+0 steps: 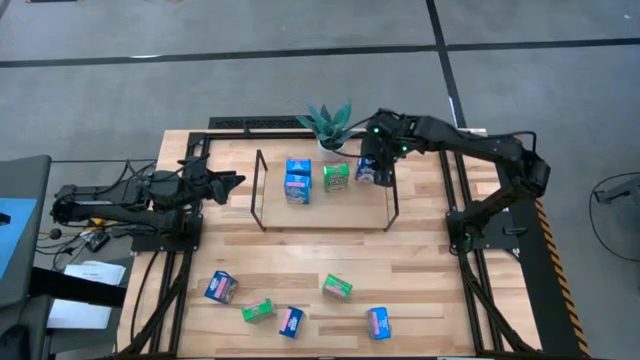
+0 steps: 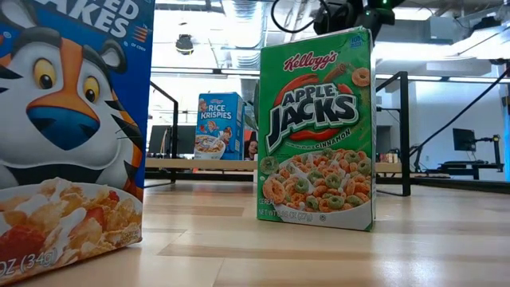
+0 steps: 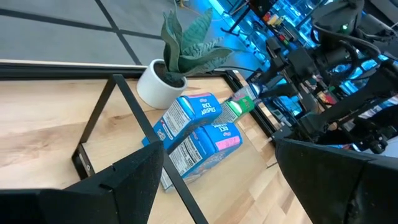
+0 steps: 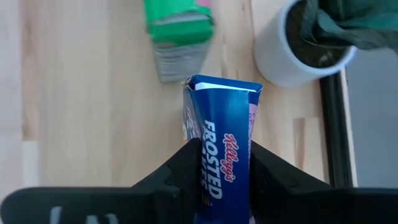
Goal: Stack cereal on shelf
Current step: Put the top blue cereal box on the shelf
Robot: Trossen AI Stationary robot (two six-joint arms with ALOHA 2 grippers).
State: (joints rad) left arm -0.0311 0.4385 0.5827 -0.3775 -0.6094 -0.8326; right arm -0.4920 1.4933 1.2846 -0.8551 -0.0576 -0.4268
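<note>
The shelf [image 1: 325, 215], a light-wood board in a black wire frame, stands mid-table. On it are two blue cereal boxes [image 1: 297, 180], one standing behind the other, and a green box [image 1: 336, 177] resting on the board. My right gripper [image 1: 368, 168] is over the shelf's right end, shut on a blue Frosted Flakes box [image 4: 222, 124]. My left gripper [image 1: 236, 182] hangs open beside the shelf's left end, holding nothing. Several more blue and green boxes [image 1: 291, 321] lie on the tabletop near the front edge. My right gripper pinches the blue box between its two fingers [image 4: 186, 158], one on each broad face, with the narrow printed side [image 4: 217, 162] facing the wrist camera. The fingers slant steeply down from above. The box's far end [image 4: 221, 84] points at the shelf board; whether it touches the board I cannot tell.
A potted plant in a white pot [image 1: 330, 125] stands just behind the shelf, close to my right gripper. The shelf's black upright ends [image 1: 258, 190] flank the board. In the low view, a green Apple Jacks box [image 2: 316, 131] and a blue box [image 2: 64, 135] stand close to the camera.
</note>
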